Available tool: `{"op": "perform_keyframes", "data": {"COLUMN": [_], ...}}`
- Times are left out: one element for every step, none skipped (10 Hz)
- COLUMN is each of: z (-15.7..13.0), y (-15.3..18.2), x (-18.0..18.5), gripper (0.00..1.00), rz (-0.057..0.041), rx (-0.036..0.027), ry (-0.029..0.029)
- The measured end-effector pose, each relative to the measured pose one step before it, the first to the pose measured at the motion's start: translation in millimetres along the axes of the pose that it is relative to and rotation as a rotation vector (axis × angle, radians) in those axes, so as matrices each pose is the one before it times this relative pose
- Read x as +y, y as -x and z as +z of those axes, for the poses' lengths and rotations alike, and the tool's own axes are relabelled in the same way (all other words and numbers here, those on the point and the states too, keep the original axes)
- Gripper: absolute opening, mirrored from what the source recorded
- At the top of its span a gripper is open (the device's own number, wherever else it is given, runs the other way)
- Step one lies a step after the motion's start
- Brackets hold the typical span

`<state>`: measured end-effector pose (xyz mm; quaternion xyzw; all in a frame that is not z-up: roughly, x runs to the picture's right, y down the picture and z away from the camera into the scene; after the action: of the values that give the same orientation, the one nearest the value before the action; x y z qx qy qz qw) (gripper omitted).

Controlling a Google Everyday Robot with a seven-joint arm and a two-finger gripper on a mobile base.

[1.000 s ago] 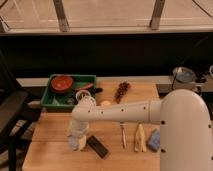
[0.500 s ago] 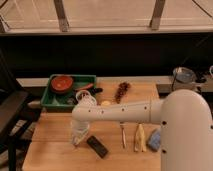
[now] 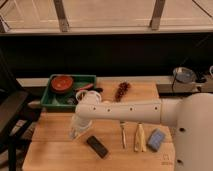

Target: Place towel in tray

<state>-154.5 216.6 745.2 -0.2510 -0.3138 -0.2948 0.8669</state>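
- My gripper (image 3: 78, 125) hangs low over the table (image 3: 55, 150), at the pale towel (image 3: 74, 134); I cannot tell its grip
- The green tray (image 3: 50, 102) beyond holds a red bowl (image 3: 62, 83)

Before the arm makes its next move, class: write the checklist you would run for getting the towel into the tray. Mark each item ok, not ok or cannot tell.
1. End effector located: low over the wooden table, just in front of the tray. Ok.
2. Towel secured: a pale shape at the end effector's tip may be it. Cannot tell.
3. Room in the tray: the red bowl fills its back left, and the arm hides part of the rest. Cannot tell.
4. Path to the tray: the black bar lies on the near side, away from it. Ok.
5. Right item chosen: the blue sponge lies far right, apart from the end effector. Ok.
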Motion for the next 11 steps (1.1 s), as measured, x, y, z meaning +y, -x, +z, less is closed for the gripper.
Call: {"op": "perform_keyframes", "data": {"z": [-21.9, -23.9, -16.04, -13.84, -7.39, -3.16, 1.09, 1.92, 0.91, 0.69, 0.36], "y": [-0.27, 0.01, -3.3, -6.3, -9.7, -14.38, -12.68, -10.31, -8.06, -3.7, 0.34], "x": [-9.28, -14.95, -14.46, -21.72, -22.48, -21.74, -19.26, -14.86, -7.6, -4.96, -0.09], "gripper": [0.0, 0.0, 0.0, 0.0, 0.0, 0.0, 0.0, 0.0, 0.0, 0.0, 0.0], "rz": [-0.00463, -0.01126, -0.01119, -0.01674, -0.01644, -0.01127, 0.00066, 0.00174, 0.00379, 0.00192, -0.00044], "rx": [0.01501, 0.0152, 0.01409, 0.01529, 0.01108, 0.0077, -0.00539, -0.00635, -0.00236, -0.00214, -0.00052], "ry": [-0.03297, -0.03643, -0.0262, -0.02941, -0.02254, -0.01551, -0.00697, -0.00319, -0.00142, -0.00137, 0.00086]}}
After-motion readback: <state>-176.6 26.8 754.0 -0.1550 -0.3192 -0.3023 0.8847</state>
